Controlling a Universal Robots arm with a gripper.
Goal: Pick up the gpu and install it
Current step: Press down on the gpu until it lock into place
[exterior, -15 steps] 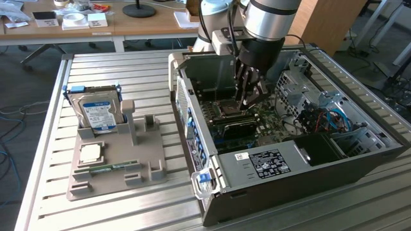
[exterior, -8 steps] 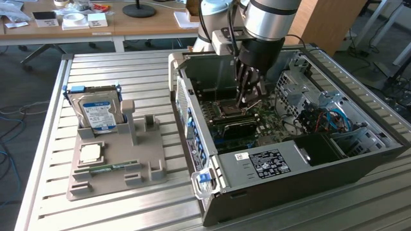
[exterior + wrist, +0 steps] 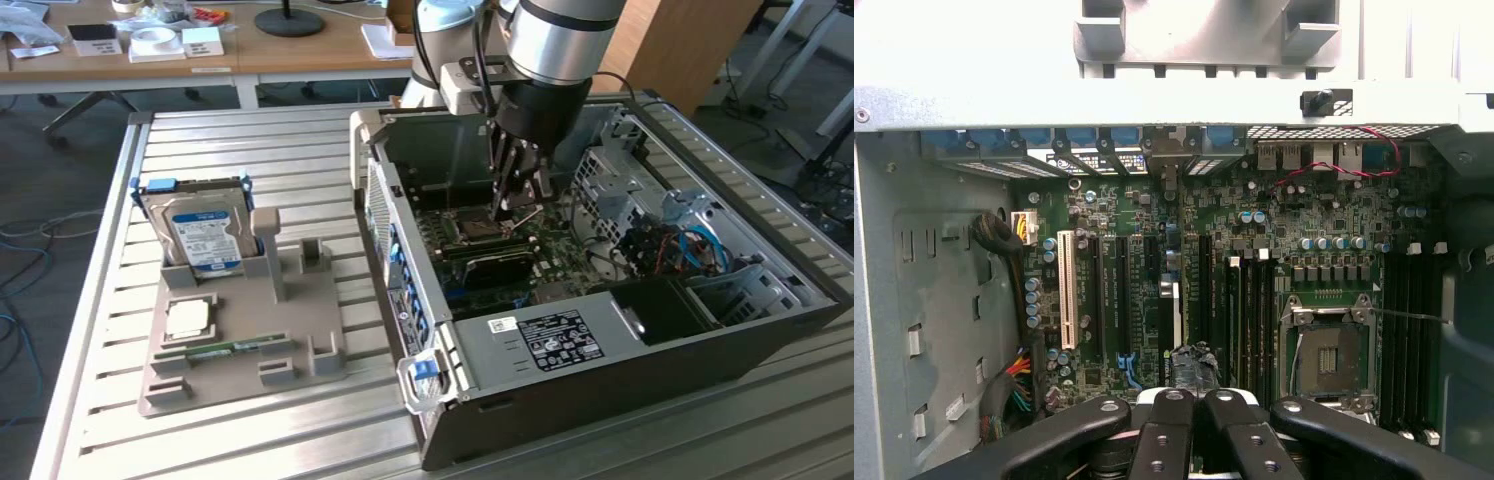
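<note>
tabletop: slatted metal, carries everything below
grey holder tray: near the tabletop's edge on the exterior view's left
hard drive: silver, blue-white label, upright in the tray's far corner
square chip: flat on the tray, nearer than the drive
memory stick: narrow, green, lying in a slot along the tray's near edge
computer case: open side up, on the exterior view's right half of the tabletop, motherboard exposed
gpu: inside the case, standing on edge in a motherboard slot, bracket end at the case's rear wall
tool: inside the case, pointing down over the motherboard, fingers together, nothing between them; just above the gpu, contact cannot be told
</note>
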